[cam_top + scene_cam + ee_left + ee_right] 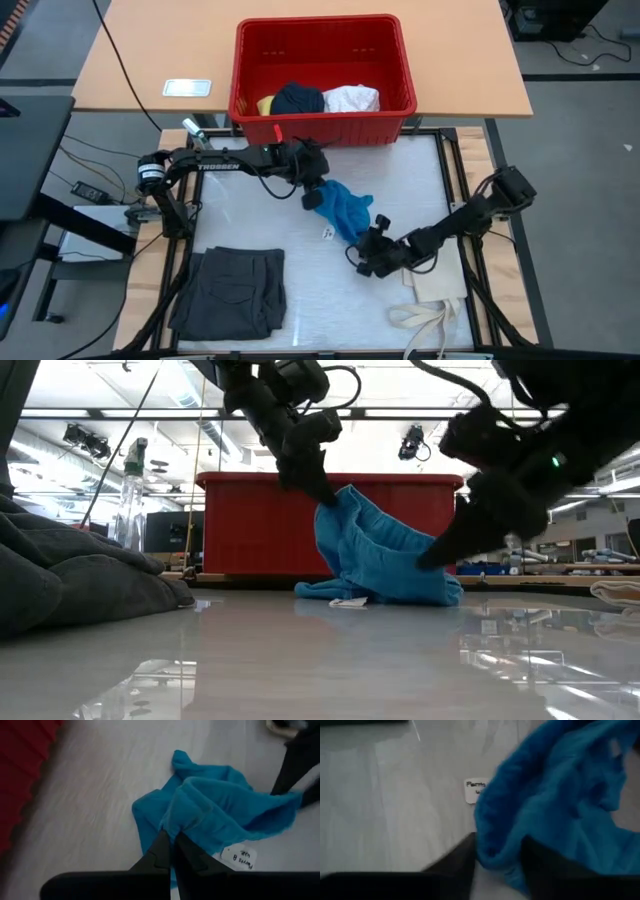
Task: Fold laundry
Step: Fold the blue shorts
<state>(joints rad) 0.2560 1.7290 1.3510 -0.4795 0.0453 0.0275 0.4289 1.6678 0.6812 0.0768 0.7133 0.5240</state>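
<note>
bright blue cloth (346, 209) bunched, lifted, left gripper pinching, right gripper closing on it

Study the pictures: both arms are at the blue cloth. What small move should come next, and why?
Probably draw the two tools apart to spread the blue cloth flat. The left tool pinches one bunched edge, lifted off the table, and the right tool is closing on the opposite edge, while the middle hangs crumpled. It needs flattening before a fold.

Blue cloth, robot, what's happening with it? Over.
Left hand shut on blue cloth, lifting one edge. Right hand closing on its other end. Grey shorts folded aside. Nothing in the way.
</note>
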